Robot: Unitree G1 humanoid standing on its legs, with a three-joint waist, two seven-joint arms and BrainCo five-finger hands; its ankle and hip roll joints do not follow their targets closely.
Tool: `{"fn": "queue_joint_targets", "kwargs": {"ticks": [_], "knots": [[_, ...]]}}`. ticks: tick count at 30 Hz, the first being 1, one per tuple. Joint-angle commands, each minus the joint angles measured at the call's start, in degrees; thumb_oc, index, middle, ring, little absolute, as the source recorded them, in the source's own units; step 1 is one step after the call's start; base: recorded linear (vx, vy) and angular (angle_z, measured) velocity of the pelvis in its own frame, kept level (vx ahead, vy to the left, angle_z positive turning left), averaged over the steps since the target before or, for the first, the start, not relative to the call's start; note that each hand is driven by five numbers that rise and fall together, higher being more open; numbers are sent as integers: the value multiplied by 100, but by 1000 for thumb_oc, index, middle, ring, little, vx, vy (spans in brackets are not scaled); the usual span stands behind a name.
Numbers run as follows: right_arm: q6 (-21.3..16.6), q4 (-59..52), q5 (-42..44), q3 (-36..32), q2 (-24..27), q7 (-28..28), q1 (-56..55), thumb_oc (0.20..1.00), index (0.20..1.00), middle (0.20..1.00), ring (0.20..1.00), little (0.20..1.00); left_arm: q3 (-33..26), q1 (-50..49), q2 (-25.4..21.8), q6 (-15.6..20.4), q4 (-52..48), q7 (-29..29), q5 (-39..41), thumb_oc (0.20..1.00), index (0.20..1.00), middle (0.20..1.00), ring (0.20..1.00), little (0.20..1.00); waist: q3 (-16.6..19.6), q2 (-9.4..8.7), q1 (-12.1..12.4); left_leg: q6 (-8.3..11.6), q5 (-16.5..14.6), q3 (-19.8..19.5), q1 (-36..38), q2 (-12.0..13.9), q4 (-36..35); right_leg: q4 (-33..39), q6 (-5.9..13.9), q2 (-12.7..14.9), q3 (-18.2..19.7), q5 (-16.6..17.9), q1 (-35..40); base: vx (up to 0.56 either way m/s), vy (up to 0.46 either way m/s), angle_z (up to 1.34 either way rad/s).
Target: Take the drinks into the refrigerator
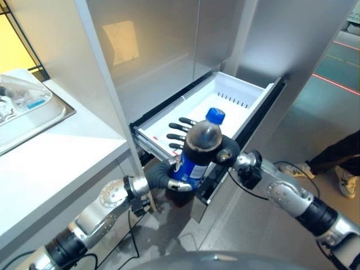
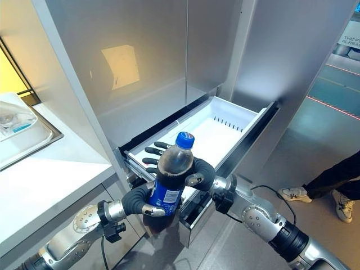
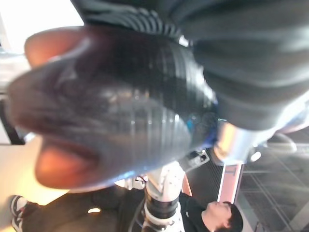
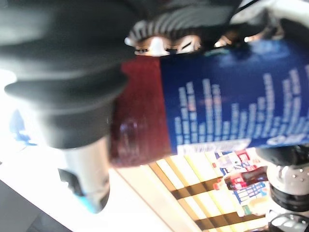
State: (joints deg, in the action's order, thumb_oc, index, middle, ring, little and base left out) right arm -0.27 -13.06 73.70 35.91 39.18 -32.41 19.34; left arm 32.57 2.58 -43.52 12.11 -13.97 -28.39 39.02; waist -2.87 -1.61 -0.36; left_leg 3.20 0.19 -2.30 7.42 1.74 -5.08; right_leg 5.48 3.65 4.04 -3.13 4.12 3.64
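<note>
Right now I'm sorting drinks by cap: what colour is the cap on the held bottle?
Blue; the cap shows best in the right eye view.

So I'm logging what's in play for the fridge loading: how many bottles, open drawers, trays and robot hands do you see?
Cola bottle with blue cap, held in the left hand over the drawer: 1
Open white fridge drawer: 1
Metal tray on the counter: 1
Robot hands: 2, left hand and right hand
Total: 5

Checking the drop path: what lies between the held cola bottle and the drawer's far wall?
In both eye views, the spread fingers of my right hand and the white drawer floor lie beyond the bottle.
</note>
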Motion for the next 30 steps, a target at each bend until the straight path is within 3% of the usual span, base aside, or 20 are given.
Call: {"fn": "queue_joint_targets", "kwargs": {"ticks": [1, 2, 3, 4, 5, 28, 30], "knots": [[-182, -921, 351, 233, -261, -364, 574, 1000, 1000, 1000, 1000, 1000, -252, 761, 370, 486, 150, 175, 123, 200, 200, 200, 200, 200, 4, -146, 78, -355, -191, -445, -216, -240, 69, -415, 47, -44, -466, -470, 192, 0, 0, 0], [-200, -902, 351, 217, -310, -342, 564, 1000, 1000, 1000, 1000, 1000, -248, 776, 383, 492, 165, 192, 94, 200, 200, 200, 200, 200, -2, -143, 78, -357, -193, -444, -215, -243, 71, -419, 46, -46, -461, -471, 189, 0, 0, 0], [-195, -876, 353, 236, -351, -322, 556, 793, 793, 793, 793, 793, -256, 780, 386, 489, 165, 205, 73, 200, 200, 200, 200, 200, -7, -143, 78, -358, -192, -443, -214, -243, 74, -424, 45, -45, -458, -470, 187, 0, 0, 0], [-195, -885, 333, 259, -376, -318, 566, 655, 655, 655, 655, 655, -260, 779, 396, 480, 169, 210, 69, 200, 200, 200, 200, 200, -9, -142, 78, -359, -193, -440, -216, -241, 77, -432, 44, -45, -454, -473, 178, 0, 0, 0], [-198, -905, 312, 252, -387, -303, 555, 200, 200, 200, 200, 200, -266, 786, 399, 470, 174, 214, 71, 200, 200, 200, 200, 200, -11, -139, 73, -362, -195, -441, -218, -239, 77, -446, 43, -48, -449, -482, 171, 0, 0, 0], [-126, -817, 351, 396, -497, -205, 500, 200, 200, 200, 200, 200, -284, 822, 442, 409, 158, 308, 73, 200, 200, 200, 200, 200, 16, -136, 82, -375, -196, -473, -213, -247, 85, -407, 29, -47, -428, -471, 196, 0, 0, 0], [-132, -801, 351, 391, -475, -200, 488, 200, 200, 200, 200, 200, -292, 811, 435, 397, 157, 314, 79, 639, 639, 639, 639, 639, 16, -136, 83, -376, -194, -473, -211, -243, 81, -405, 30, -46, -425, -467, 194, 0, 0, 0]]}}
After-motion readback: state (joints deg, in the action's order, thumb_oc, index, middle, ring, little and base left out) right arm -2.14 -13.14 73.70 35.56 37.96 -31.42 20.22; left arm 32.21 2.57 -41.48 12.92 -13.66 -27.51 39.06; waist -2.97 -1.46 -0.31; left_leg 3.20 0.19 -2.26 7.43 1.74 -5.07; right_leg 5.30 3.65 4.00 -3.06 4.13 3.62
